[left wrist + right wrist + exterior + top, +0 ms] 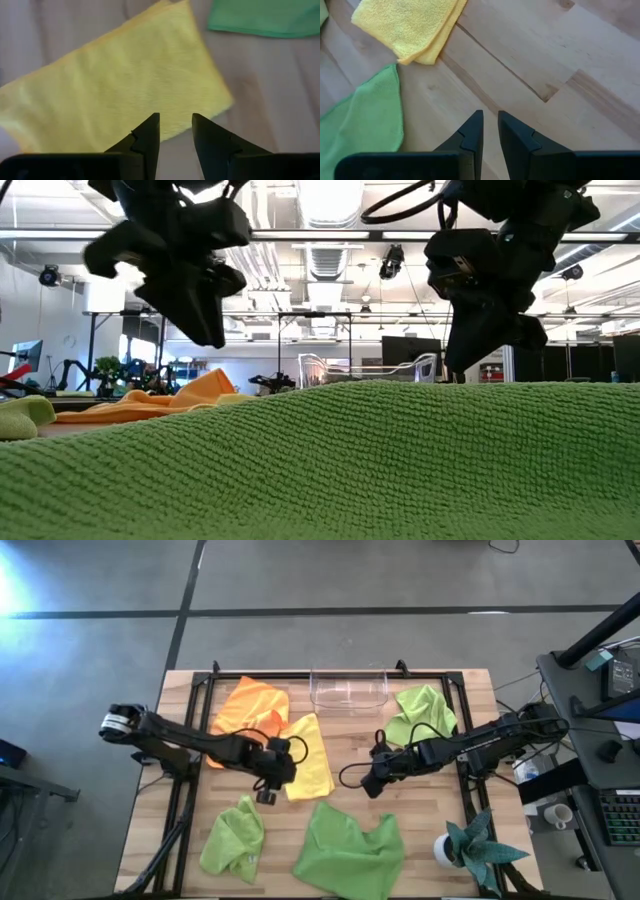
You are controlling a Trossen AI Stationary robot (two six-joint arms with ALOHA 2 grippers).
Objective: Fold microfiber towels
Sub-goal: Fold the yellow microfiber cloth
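orange towel (250, 705), yellow towel (312, 755), three lime green towels (350, 850), teal plant (482, 845)

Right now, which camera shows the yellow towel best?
The left wrist view: the yellow towel fills it, folded, just past the open fingers. The high view shows where it lies beside the orange towel. The right wrist view catches one corner; the low view shows only a bit.

Free room, high view: I see bare table (350, 745) at frame centre, between yellow towel (310, 755) and right gripper (372, 783). Obstacles: clear bin (349, 690) upper centre; large green towel (350, 850) lower centre; plant (478, 848) lower right.
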